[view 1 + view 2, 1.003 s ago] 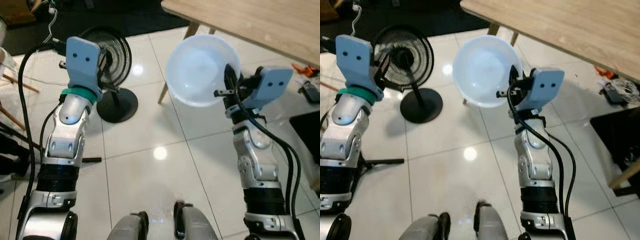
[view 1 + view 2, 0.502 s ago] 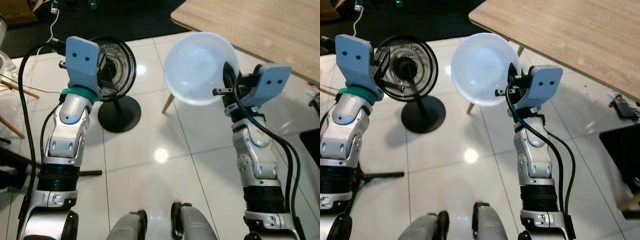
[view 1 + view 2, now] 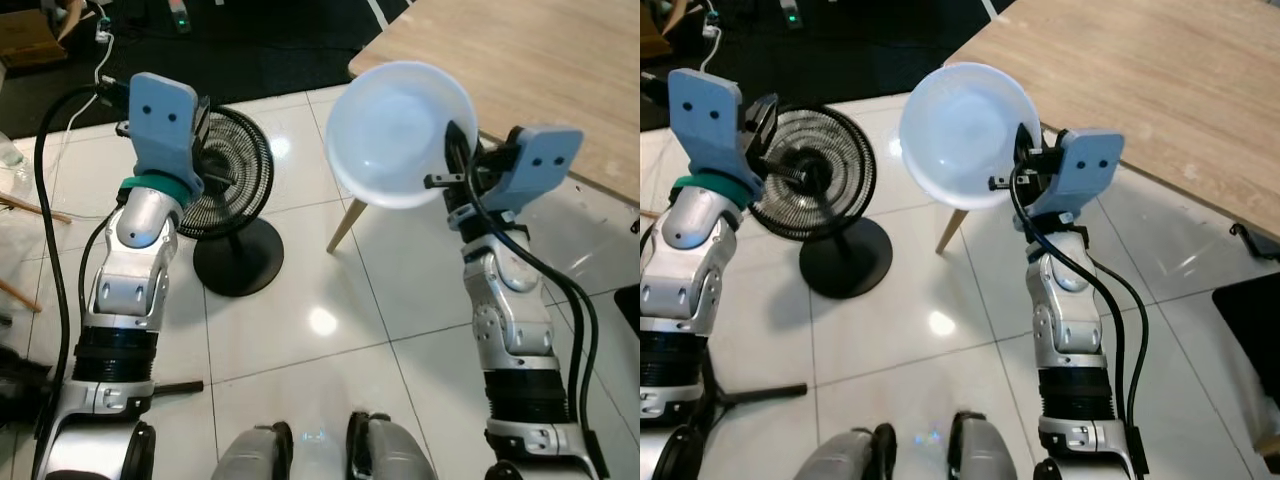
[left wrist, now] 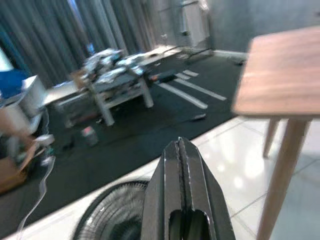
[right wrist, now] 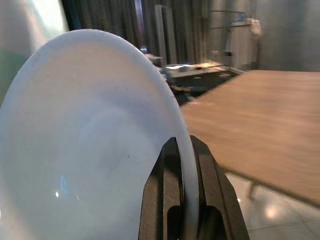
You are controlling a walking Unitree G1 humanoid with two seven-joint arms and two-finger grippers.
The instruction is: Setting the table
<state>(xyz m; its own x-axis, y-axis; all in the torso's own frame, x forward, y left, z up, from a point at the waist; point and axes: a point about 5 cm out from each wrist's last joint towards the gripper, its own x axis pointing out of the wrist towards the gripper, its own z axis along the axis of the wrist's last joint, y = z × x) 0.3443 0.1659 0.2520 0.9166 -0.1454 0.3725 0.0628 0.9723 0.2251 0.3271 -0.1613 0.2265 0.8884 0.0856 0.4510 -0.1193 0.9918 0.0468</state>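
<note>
In the right tool [image 5: 184,190], an empty white bowl [image 3: 395,130]

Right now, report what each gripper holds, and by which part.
The right gripper pinches the white bowl by its rim, one finger on each side of the wall. The left gripper is shut on nothing.

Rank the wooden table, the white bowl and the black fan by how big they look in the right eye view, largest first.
1. Wooden table, though cut off by the frame edge.
2. White bowl and black fan: they look alike in size, and the bowl, held up in the right gripper, is nearer the camera, so no ranking between them.
</note>
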